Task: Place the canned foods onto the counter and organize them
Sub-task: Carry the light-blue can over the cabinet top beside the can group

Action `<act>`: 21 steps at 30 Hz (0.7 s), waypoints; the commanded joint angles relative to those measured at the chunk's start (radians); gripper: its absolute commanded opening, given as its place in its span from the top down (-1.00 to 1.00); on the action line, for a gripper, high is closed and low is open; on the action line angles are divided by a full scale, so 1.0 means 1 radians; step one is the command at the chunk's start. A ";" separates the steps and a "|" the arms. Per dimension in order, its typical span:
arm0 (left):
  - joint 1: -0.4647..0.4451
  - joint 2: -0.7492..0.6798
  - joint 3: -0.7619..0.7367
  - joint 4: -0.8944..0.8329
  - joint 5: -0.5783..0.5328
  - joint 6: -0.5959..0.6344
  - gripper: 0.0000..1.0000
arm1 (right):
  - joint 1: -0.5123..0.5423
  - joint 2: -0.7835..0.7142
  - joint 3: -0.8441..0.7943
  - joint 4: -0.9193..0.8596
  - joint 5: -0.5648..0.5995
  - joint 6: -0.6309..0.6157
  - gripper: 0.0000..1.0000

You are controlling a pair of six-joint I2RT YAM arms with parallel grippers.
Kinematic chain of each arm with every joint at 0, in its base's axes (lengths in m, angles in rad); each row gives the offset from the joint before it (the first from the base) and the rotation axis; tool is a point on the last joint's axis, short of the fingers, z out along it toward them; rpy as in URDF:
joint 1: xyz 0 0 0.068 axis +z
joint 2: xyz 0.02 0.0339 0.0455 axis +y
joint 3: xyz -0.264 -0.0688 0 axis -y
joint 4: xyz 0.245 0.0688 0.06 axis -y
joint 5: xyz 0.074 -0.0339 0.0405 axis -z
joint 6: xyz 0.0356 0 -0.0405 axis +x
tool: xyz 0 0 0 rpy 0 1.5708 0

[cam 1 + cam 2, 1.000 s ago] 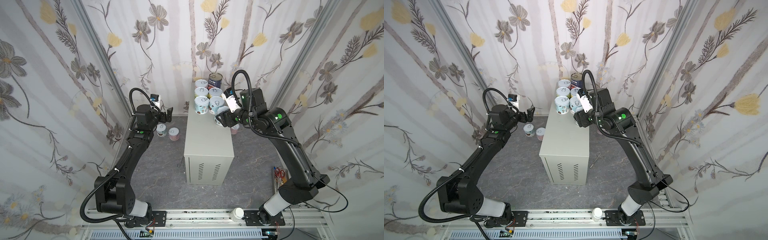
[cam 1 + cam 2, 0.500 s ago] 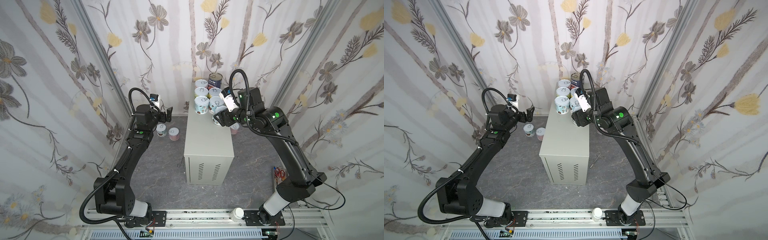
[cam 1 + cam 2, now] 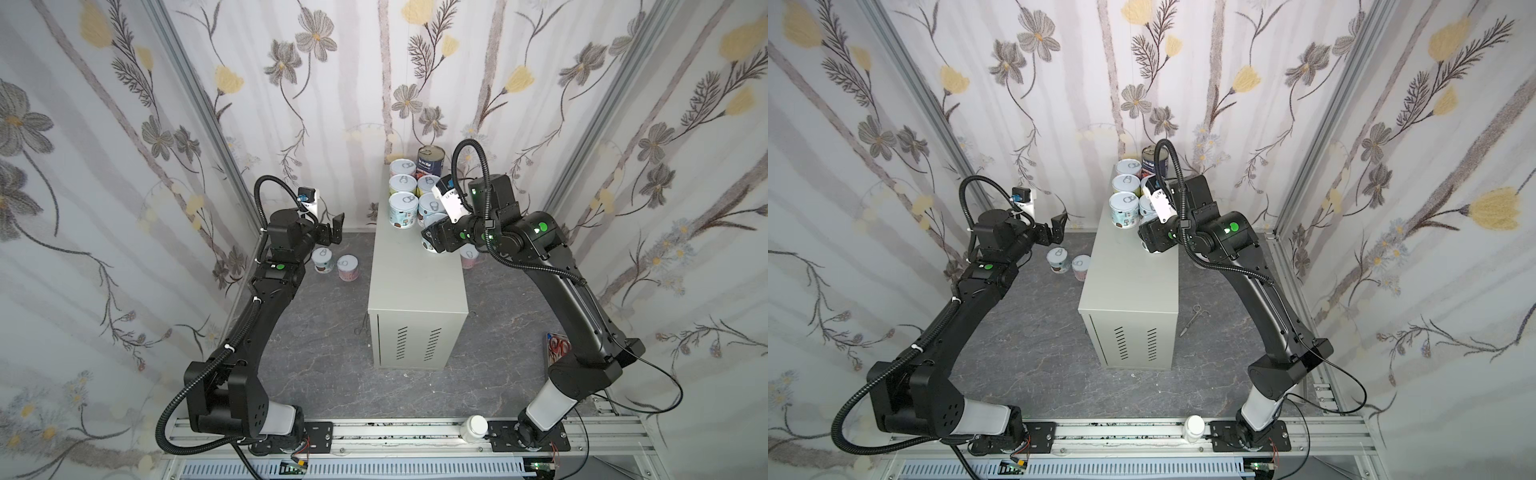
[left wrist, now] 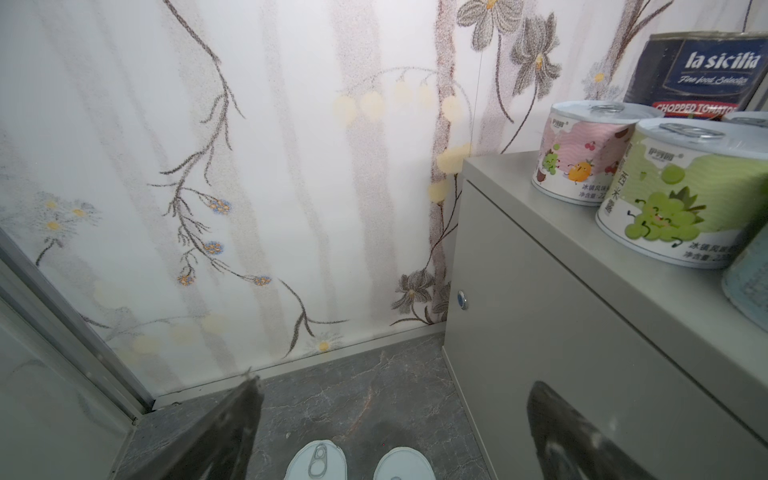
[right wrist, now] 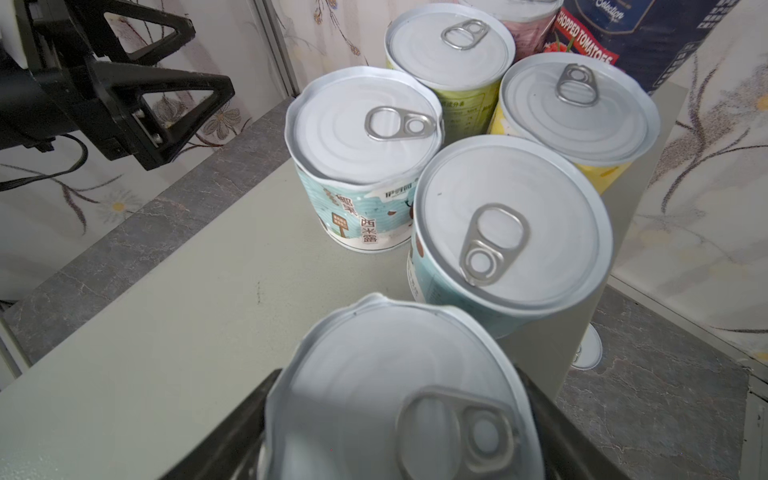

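Left end effector: wide apart, left of centre.
Right end effector: flanking a can at the surface right edge; cannot tell if gripped.
Other cans: clustered at the surface's upper end.
Floor cans: three, two left of the surface and one right of it.

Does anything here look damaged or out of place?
Yes. On the counter, the blue-label can at the front of the left row has a wavy, dented lid rim; the can beside it is evenly round. Small scissors also lie on the floor beside the counter.
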 commanded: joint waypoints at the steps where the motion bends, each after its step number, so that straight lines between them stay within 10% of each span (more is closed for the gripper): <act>1: 0.001 -0.012 -0.004 0.008 -0.004 0.010 -1.00 | 0.000 -0.007 0.000 0.024 -0.014 -0.024 -0.73; 21: 0.001 0.022 -0.019 0.021 0.002 0.018 -1.00 | -0.001 -0.461 -0.758 0.621 -0.039 0.019 -0.80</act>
